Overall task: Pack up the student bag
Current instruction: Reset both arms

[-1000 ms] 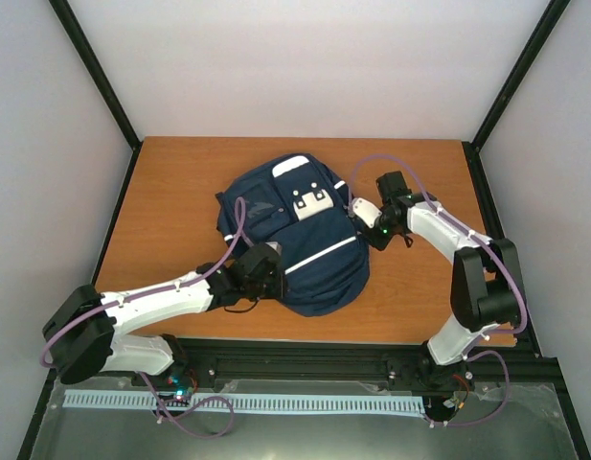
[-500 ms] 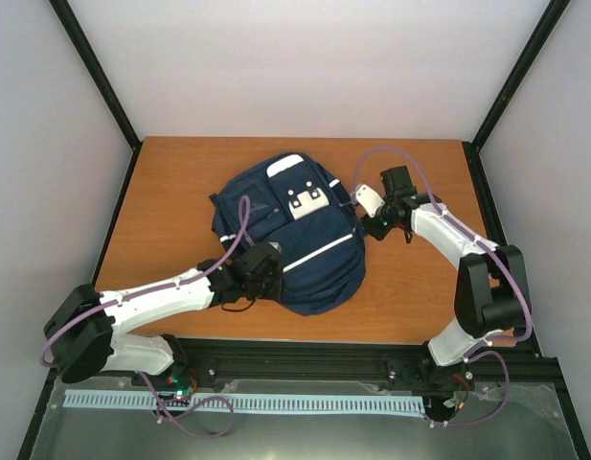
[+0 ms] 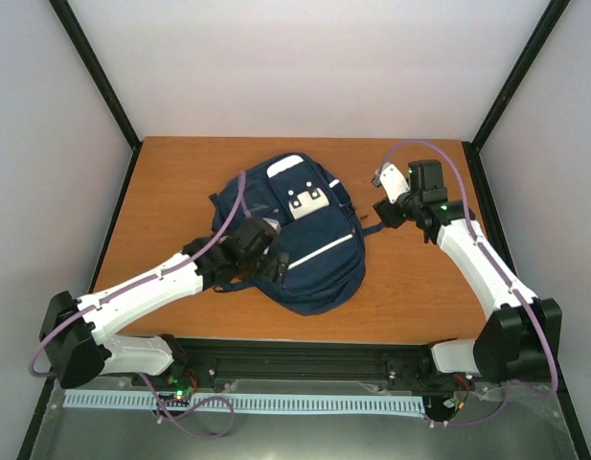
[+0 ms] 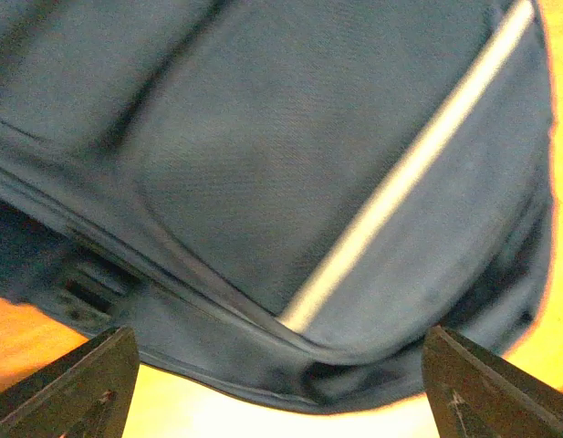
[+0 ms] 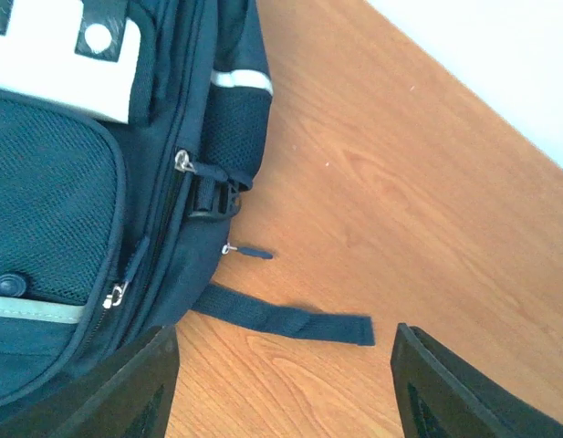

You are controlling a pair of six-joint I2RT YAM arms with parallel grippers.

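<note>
The student bag [image 3: 305,254], navy with white stripes and white patches, lies flat in the middle of the wooden table [image 3: 170,192]. My left gripper [image 3: 276,265] hovers over its near-left part, open; in the left wrist view my left gripper [image 4: 281,401] has its jaws wide apart with nothing between them, above the bag's [image 4: 290,164] rounded edge and white stripe [image 4: 418,155]. My right gripper [image 3: 381,213] stands just right of the bag, open. In the right wrist view my right gripper [image 5: 281,392] is above bare wood, near a loose dark strap [image 5: 290,321] and a zipper pull [image 5: 249,251].
Black frame posts and pale walls close in the table on three sides. Bare wood [image 5: 409,201] stretches to the right of the bag and also to its left [image 3: 151,230]. A black rail [image 3: 305,359] runs along the near edge by the arm bases.
Both grippers have opened and let go of the bag. The right arm has drawn back to the right, away from it. The bag has settled slightly to the left.
</note>
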